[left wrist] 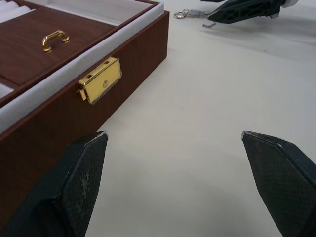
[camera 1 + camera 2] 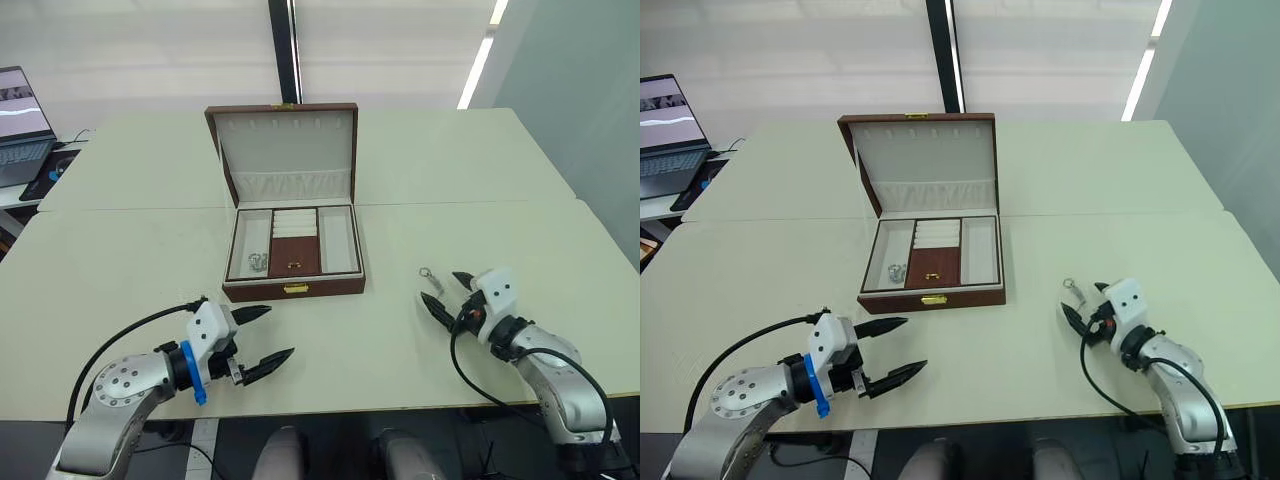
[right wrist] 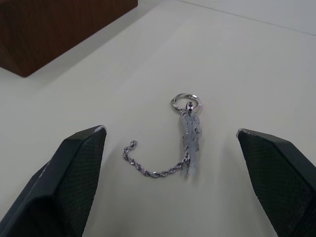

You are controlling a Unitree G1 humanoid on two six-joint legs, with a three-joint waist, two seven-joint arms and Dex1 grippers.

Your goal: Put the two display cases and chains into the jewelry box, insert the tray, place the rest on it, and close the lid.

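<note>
Jaws of both grippers stand spread wide, gripping nothing. Left gripper [image 2: 258, 335]: lower left of the head views, low over the counter [image 2: 120, 270], just in front of the box's front left corner. Right gripper [image 2: 447, 294]: lower right of the head views, fingers to either side of a chain [image 3: 183, 143] lying flat on the counter, not touching it. Chain: thin, silvery, small ring at one end, a pale pendant below the ring, loose tail curling off to one side; seen in the head views as a small glint [image 2: 429, 274] just above the right gripper. Box [image 2: 293, 248]: reddish-brown, frame centre, lid [image 2: 286, 152] raised upright at the back, cream lining with a gathered pocket and a row of hooks. Tray [image 2: 294, 243] seated in the box: cream side compartments, ring rolls at the rear centre, dark red centre section with a gold handle [image 1: 53, 39]. Silvery items [image 2: 258, 262] lie in the tray's left compartment, too small to tell apart. Gold clasp [image 1: 99, 80] on the front wall. Laptop [image 2: 20, 125] at the upper left edge.
</note>
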